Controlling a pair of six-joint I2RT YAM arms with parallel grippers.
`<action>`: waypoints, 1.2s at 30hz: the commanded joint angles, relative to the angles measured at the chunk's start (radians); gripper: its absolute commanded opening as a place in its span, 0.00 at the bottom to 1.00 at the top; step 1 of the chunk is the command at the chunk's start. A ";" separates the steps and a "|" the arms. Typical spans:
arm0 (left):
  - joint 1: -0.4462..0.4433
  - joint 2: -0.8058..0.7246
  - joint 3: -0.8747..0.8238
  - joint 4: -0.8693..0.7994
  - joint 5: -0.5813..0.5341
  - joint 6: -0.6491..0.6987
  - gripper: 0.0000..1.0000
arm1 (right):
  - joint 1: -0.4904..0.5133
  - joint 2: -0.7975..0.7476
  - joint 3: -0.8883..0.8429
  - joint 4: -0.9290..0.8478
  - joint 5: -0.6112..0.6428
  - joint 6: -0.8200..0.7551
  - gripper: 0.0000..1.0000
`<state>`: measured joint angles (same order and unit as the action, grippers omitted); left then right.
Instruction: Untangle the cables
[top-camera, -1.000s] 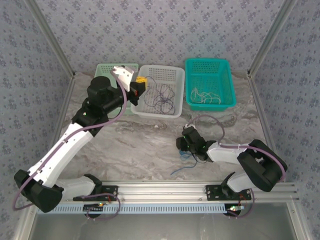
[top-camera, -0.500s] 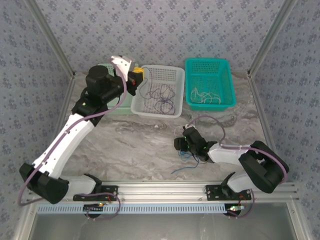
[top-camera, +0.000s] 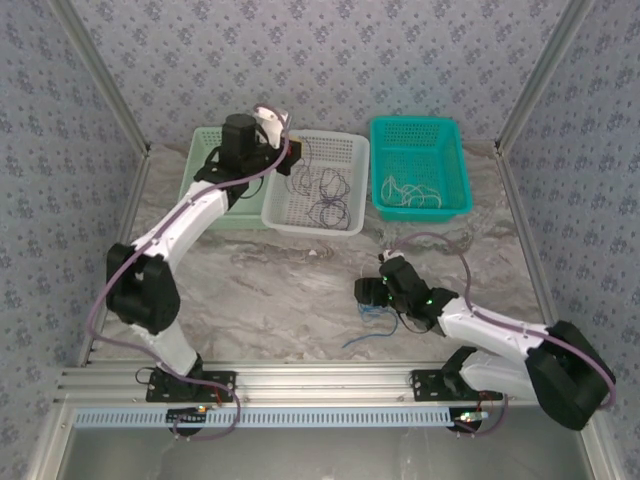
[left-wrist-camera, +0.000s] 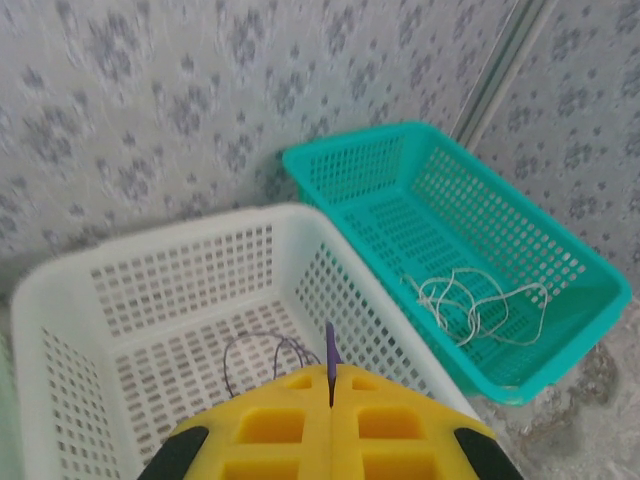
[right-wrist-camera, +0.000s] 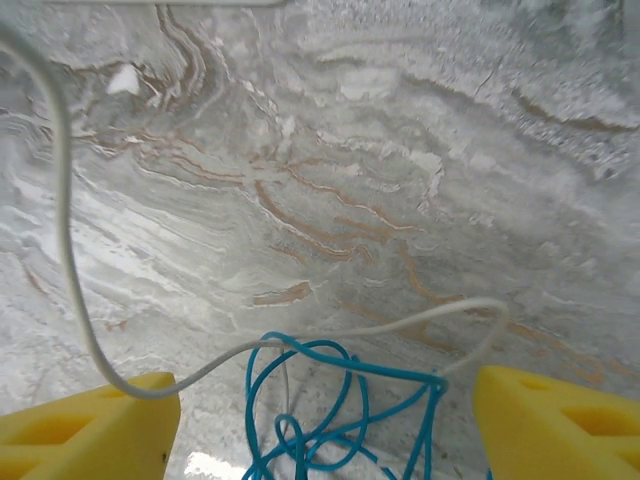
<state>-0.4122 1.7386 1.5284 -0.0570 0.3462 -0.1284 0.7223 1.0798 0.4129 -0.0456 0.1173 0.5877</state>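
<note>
Your left fingers (left-wrist-camera: 285, 432) are pressed flat together with a dark purple cable (left-wrist-camera: 252, 347) pinched in the seam between the yellow pads. A short end stands up out of the seam, and the rest arcs down into the white basket (left-wrist-camera: 150, 250) below. From the top view, that arm reaches to the far side of the worktop (top-camera: 270, 290), and the fingers hang over the white basket's far left corner. A purple tangle (top-camera: 325, 195) of loose loops lies on that basket's floor, with a thin strand running up from it toward your grip. The teal basket (top-camera: 462, 175) stands just to the right of the white one and holds a whitish cable (left-wrist-camera: 480, 305), loosely coiled on its floor. A pale green basket (top-camera: 200, 165) sits just beside the white one on its left, partly behind your arm. Your right fingers (right-wrist-camera: 85, 425) stand wide apart and hold nothing, low over the marbled worktop on the near right. The blue cable (right-wrist-camera: 335, 400) lies bunched in loops on the surface between the two pads; you can't tell from the wrist view whether it touches either. A thin pale wire (right-wrist-camera: 62, 200) comes down past the tip of one pad and crosses just above the blue loops toward the other. From above, a blue tail trails toward the near edge.
</note>
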 joint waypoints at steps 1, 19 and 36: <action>0.001 0.051 0.056 -0.026 0.031 -0.059 0.11 | -0.027 -0.079 -0.009 -0.129 0.015 0.006 0.81; -0.152 -0.079 -0.137 -0.083 -0.020 0.083 0.99 | -0.204 -0.281 -0.018 -0.184 -0.225 -0.069 0.70; -0.317 -0.176 -0.596 0.265 0.265 0.098 0.85 | -0.270 -0.370 0.055 -0.156 -0.459 -0.099 0.63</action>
<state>-0.7208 1.5612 0.9478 0.0883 0.5911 -0.0162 0.4637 0.7139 0.4343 -0.2138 -0.2893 0.5037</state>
